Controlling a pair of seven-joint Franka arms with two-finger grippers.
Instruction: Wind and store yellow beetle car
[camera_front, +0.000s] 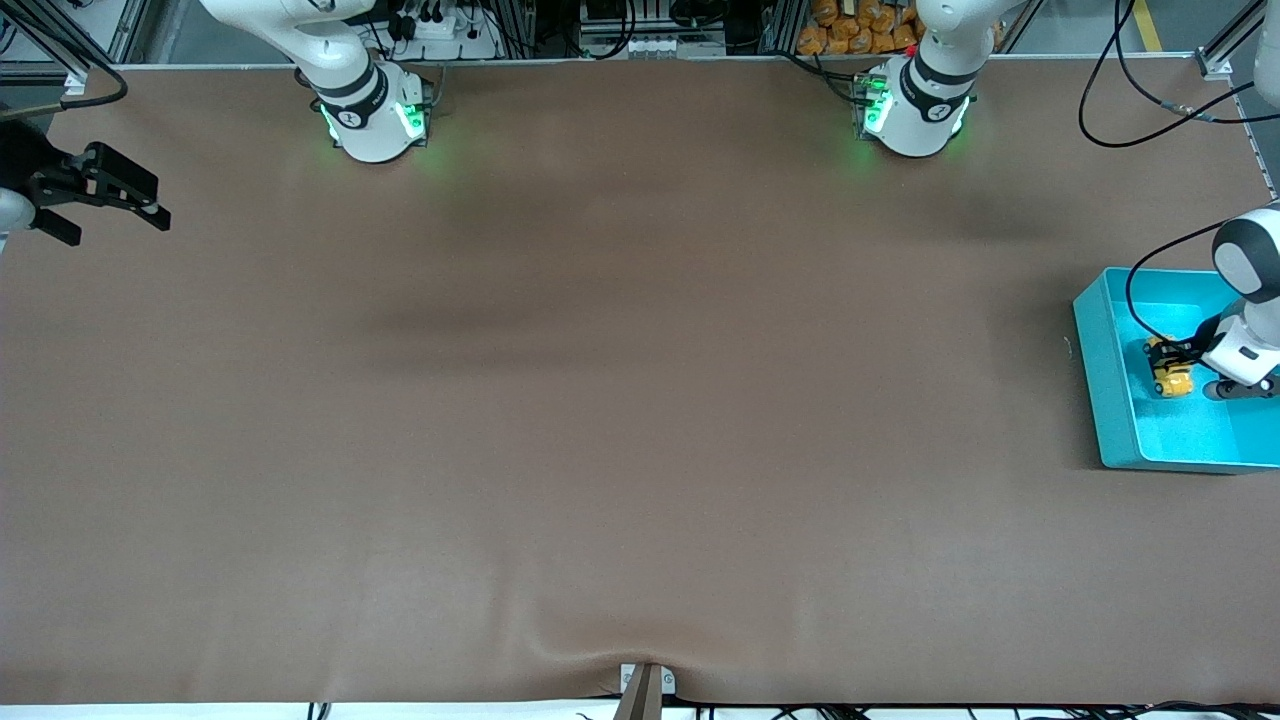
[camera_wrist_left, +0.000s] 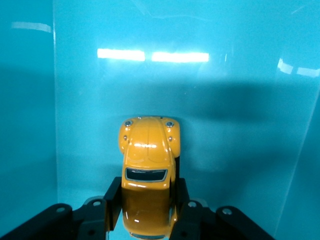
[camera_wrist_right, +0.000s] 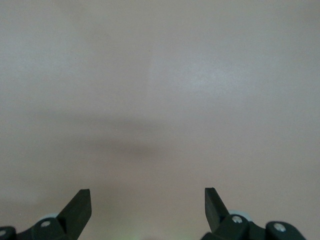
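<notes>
The yellow beetle car (camera_front: 1171, 376) is inside the teal bin (camera_front: 1110, 390) at the left arm's end of the table. My left gripper (camera_front: 1172, 352) reaches down into the bin and is shut on the car. In the left wrist view the car (camera_wrist_left: 148, 170) sits between the two black fingers (camera_wrist_left: 112, 200), its sides touching both, with the bin's floor under it. My right gripper (camera_front: 118, 205) is open and empty, held above the table at the right arm's end. In the right wrist view the right gripper (camera_wrist_right: 148, 202) has bare brown table between its fingers.
The brown table mat (camera_front: 620, 400) has a wrinkle near its edge closest to the front camera, by a small metal clamp (camera_front: 645, 685). A black cable (camera_front: 1150, 290) hangs from the left arm over the bin.
</notes>
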